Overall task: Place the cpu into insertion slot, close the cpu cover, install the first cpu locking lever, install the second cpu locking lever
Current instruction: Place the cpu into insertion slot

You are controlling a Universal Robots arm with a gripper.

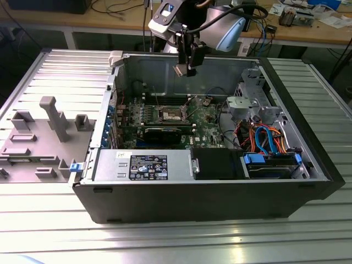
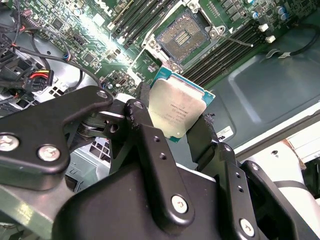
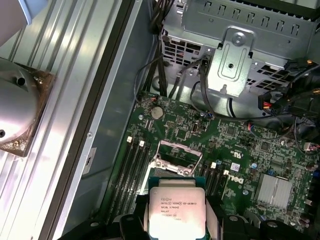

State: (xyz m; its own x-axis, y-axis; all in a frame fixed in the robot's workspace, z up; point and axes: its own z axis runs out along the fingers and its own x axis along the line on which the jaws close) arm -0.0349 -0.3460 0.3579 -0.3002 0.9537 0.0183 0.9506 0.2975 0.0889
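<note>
My gripper [image 1: 186, 69] hangs over the open computer case, shut on the cpu [image 1: 180, 70], a small square chip with a silver top. In the second wrist view the cpu [image 2: 176, 110] sits between the black fingers [image 2: 141, 112] of the gripper [image 2: 175, 120], well above the board. The insertion slot [image 2: 181, 37] lies uncovered below, dark in the centre with a silver rim, and a thin lever [image 2: 235, 41] juts out beside it. In the first wrist view the cpu [image 3: 175, 210] hides part of the insertion slot [image 3: 177, 156]. The slot [image 1: 171, 114] lies mid-board in the exterior view.
A silver drive cage [image 1: 247, 104] and coloured cables [image 1: 267, 140] fill the case at the exterior view's right. The power supply [image 1: 140, 165] lies along the near wall. A grey fixture plate [image 1: 44, 132] rests outside at the exterior view's left. Long black memory slots [image 2: 220, 57] flank the socket.
</note>
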